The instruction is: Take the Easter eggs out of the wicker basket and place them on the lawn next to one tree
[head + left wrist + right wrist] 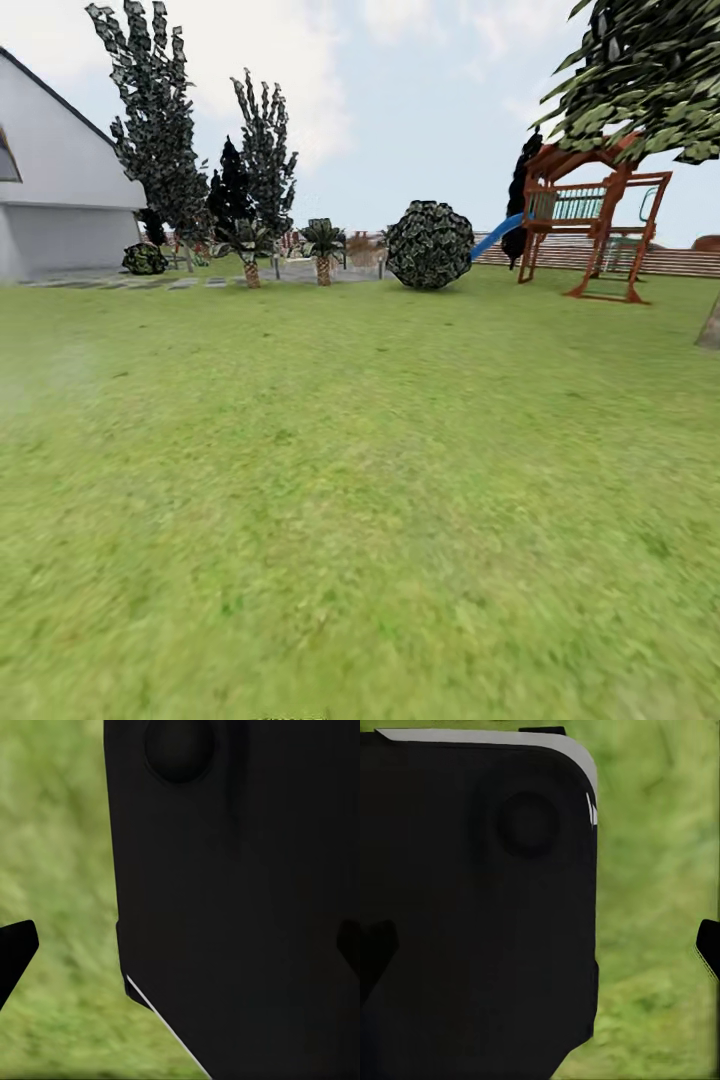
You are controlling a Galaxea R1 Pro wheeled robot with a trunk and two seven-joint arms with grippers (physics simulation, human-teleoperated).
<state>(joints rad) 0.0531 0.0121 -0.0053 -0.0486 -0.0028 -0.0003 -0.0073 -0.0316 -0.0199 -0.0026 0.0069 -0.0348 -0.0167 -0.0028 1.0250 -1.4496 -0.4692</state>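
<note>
Wide flat lawn of mottled green grass spreading across the head view from the near edge up to the far side of the garden. At far left, a white house with a grey sloping roof, fronted by a pale grey stepping-stone path. Beside it, thin-trunked trees with near-black foliage, then two low spiky palm-like plants and a round dark shrub standing on the grass. Farther right, a red-brown wooden play frame with a blue slide, backed by a brown horizontal-slat fence. Overhanging the upper right corner, a canopy of blocky bright-green leaves; at the right edge, a sliver of grey-brown trunk rising from the grass. In the left wrist view, a large black robot body panel close to the lens, blurred grass beside it, a dark fingertip at one edge and another at the opposite edge: left claw spread apart, nothing between. In the right wrist view, a black panel with a pale grey rim against grass, one dark fingertip at the edge and a faint one opposite: right claw likewise apart and empty.
</note>
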